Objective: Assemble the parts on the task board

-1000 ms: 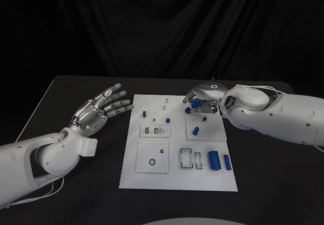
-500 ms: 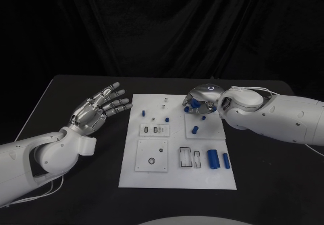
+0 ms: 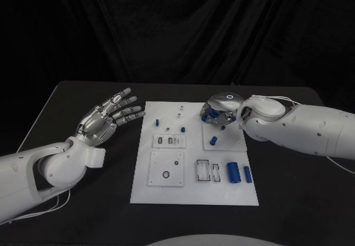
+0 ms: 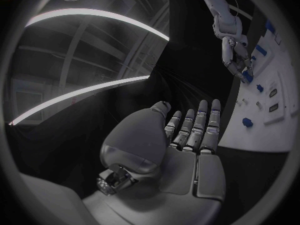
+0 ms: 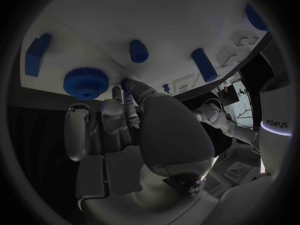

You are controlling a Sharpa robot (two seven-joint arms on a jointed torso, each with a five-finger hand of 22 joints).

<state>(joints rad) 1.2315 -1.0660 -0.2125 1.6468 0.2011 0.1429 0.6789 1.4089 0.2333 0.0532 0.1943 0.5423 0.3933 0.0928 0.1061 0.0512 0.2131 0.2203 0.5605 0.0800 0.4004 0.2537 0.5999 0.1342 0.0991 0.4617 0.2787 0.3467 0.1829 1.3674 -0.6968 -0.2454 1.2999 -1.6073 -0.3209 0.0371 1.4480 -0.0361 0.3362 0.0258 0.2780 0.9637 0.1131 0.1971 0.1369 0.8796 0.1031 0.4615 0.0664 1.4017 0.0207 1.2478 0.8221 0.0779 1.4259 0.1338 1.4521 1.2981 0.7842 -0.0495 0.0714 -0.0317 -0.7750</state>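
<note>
One blue part (image 5: 127,86) is pinched, mostly hidden, in the right hand (image 3: 220,111); left hand (image 3: 110,118) spread wide.

The head view was dim around a black backdrop, with light from above falling brightly on the white board (image 3: 194,192) and arms, while the surface (image 3: 296,174) stayed dark and nearly shadowless. Both wrist views were fisheye circles in dark frames, with straight edges bent. Bright ceiling strips glared in the left wrist view; the right robot hand (image 5: 134,135) looked grey and soft.
</note>
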